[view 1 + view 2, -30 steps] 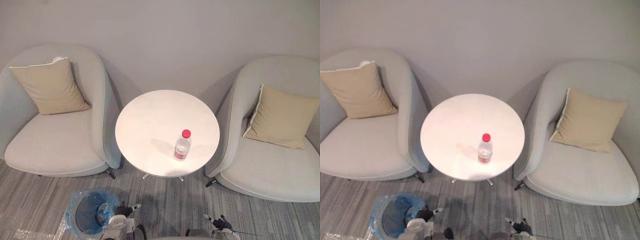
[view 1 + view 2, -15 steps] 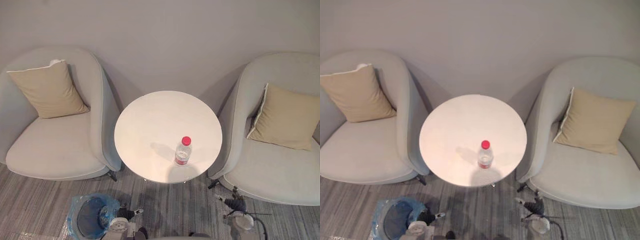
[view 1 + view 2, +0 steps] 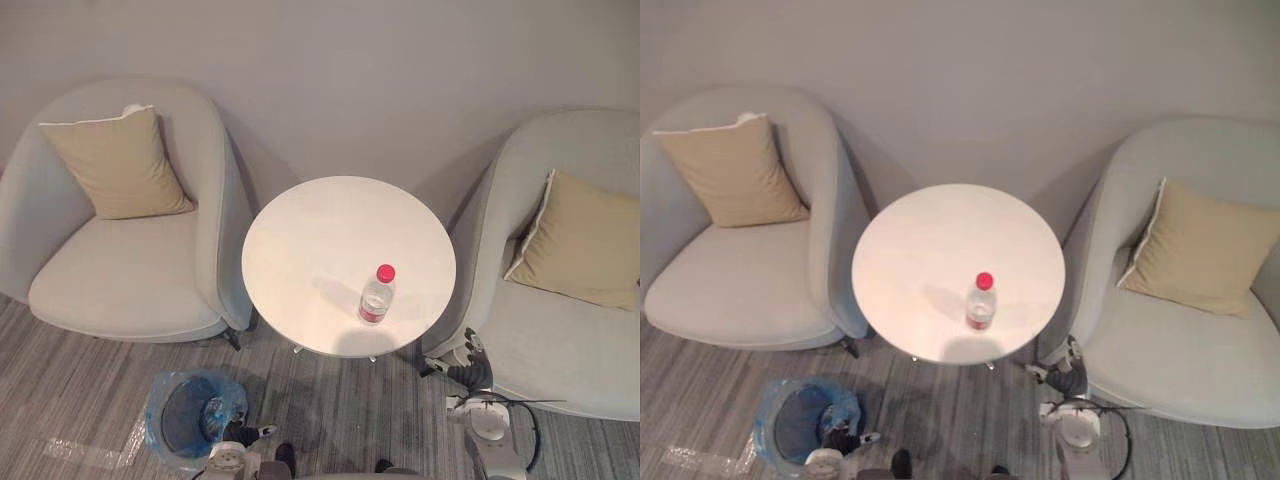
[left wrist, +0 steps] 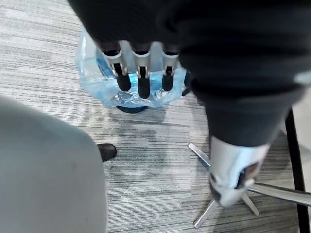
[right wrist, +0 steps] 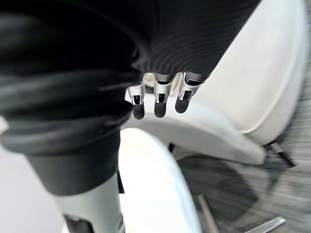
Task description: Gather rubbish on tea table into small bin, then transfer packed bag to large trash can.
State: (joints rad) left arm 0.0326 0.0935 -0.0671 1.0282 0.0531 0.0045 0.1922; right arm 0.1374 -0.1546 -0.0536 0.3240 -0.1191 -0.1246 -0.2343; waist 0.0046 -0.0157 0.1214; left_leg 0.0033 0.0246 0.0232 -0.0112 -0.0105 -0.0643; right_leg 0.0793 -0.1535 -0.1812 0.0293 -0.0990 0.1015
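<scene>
A clear water bottle (image 3: 376, 297) with a red cap stands upright near the front right of the round white tea table (image 3: 300, 240). The small bin (image 3: 190, 418), lined with a blue bag, sits on the carpet in front of the table's left side, with something small inside. My left hand (image 3: 238, 440) hangs low beside the bin; its fingers (image 4: 138, 80) are straight and hold nothing. My right hand (image 3: 470, 368) is raised by the table's front right edge, below and right of the bottle. Its fingers (image 5: 158, 104) are straight and empty.
Grey armchairs with tan cushions flank the table, one on the left (image 3: 130, 280) and one on the right (image 3: 580, 360), close to my right hand. A clear plastic sheet (image 3: 80, 455) lies on the carpet left of the bin. The table's metal feet (image 4: 218, 213) spread underneath.
The camera has shifted. My right hand has risen from the picture's lower edge up to the table's front right edge. The left hand stays low by the bin; the bottle has not moved.
</scene>
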